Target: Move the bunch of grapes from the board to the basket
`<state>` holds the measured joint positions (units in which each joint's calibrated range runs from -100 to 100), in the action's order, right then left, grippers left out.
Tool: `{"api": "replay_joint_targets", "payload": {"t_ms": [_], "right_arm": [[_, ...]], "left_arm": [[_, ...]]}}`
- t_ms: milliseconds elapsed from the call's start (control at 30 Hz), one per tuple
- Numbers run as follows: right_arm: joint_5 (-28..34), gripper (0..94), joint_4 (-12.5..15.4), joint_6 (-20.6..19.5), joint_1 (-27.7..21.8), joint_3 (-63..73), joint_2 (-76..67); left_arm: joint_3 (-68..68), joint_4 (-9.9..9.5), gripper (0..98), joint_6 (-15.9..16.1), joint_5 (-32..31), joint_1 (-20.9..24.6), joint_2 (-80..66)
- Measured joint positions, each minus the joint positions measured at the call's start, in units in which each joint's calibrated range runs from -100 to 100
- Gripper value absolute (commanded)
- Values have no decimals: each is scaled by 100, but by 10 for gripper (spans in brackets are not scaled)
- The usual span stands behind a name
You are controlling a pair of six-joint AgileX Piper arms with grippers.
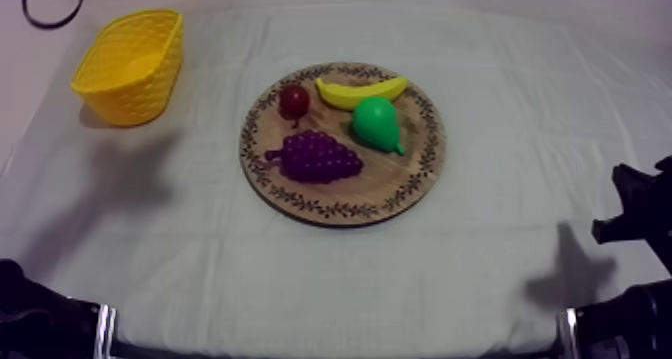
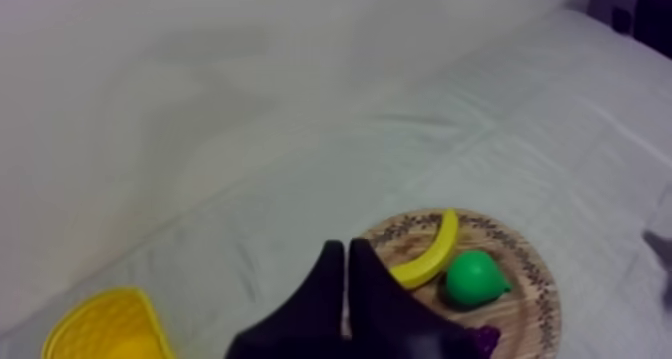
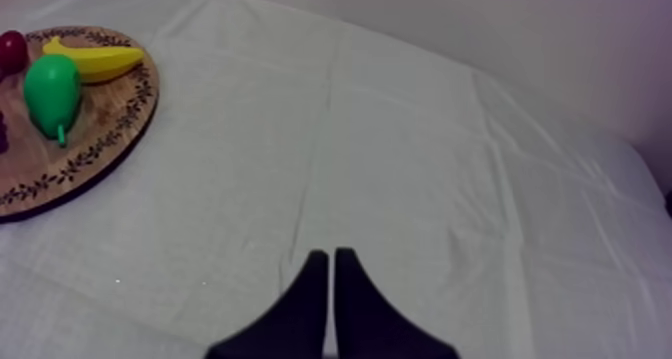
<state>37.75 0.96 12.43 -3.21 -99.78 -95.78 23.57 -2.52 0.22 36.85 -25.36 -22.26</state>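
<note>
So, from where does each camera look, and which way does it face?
Top view: overhead, slanting down on the board, grapes and basket; left arm and right arm at its lower edges.
Left wrist view: on the left arm, facing past the shut left gripper to board and basket.
Right wrist view: on the right arm, facing past the shut right gripper over the cloth beside the board.
Shared: all three show board, banana, pear.

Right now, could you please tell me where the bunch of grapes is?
In the top view the bunch of grapes lies at the near left of the wooden board, below the small red fruit, beside the pear.
</note>
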Motion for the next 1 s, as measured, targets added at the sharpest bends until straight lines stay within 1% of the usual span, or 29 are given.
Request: {"api": "replay_joint_targets", "payload": {"t_ms": [133,200,300,433,500,633,733,767,900,1000], "right_arm": [[0,3,0,0,0,0,0],[0,3,0,0,0,0,0],[0,3,0,0,0,0,0],[0,3,0,0,0,0,0],[0,3,0,0,0,0,0],[0,3,0,0,0,0,0],[0,3,0,0,0,0,0],[0,3,0,0,0,0,0],[0,3,0,0,0,0,0],[0,3,0,0,0,0,0]], "left_arm": [[-642,101,0,178,308,-222,537],[-1002,137,0,269,598,-312,797],[-1485,153,0,370,1012,-413,1120],[-1851,178,0,467,1349,-486,1507],[-1875,203,0,495,1379,-495,1673],[-1630,326,0,567,1112,-483,1807],[-1553,427,0,610,1008,-459,1839],[-1532,432,0,610,1001,-456,1861],[-1359,452,8,674,1046,-440,1929],[-1264,463,14,855,1342,-387,2003]]}}
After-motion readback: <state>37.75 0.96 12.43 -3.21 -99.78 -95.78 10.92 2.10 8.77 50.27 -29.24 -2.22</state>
